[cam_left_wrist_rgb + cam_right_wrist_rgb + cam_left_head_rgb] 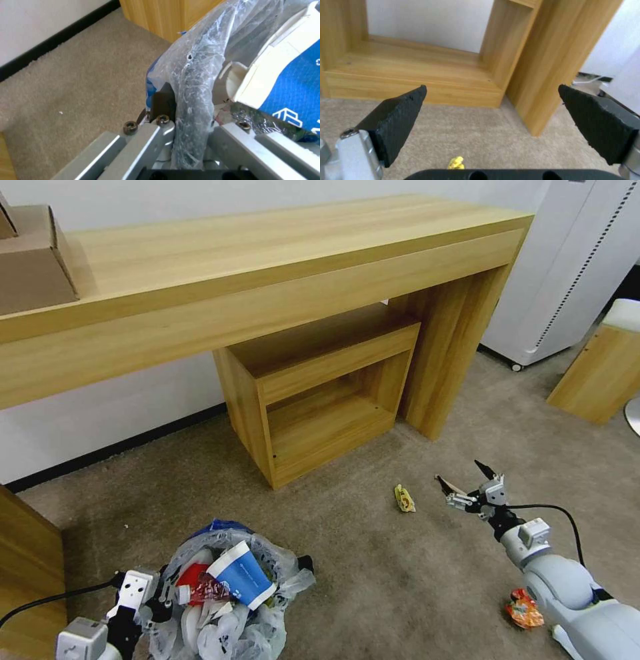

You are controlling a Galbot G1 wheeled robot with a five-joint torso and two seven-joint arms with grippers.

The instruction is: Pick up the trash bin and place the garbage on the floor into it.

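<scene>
- Step in hand, as I judge: picking the next piece of garbage from the floor (373,553); the trash bin (230,597) is carried at the robot's left side & is quite full
- Left gripper (186,125) is pressed together on the bin's dark rim, w/ the crinkly plastic bag caught between the pads; it pinches rim and bag together
- In the bin: blue-white carton (241,575) on top, red wrapper (200,588) beside it, white crumpled things below
- Right gripper (470,483) hangs low over the carpet, its jaws spread wide, holding nothing & touching nothing
- Yellow scrap (404,498) lies on the floor just beside the right gripper, toward the robot's left, in front of the wooden shelf unit (320,393); in the right wrist view it sits low, about between the two pads (400,120)
- Orange wrapper (524,609) lies on the floor next to the right arm, nearer to the robot
- Next move calls for, I think: lower the right gripper over the yellow scrap, centre it betw. the pads, then close. Scrap is small & flat, so the pads must come almost to the carpet
</scene>
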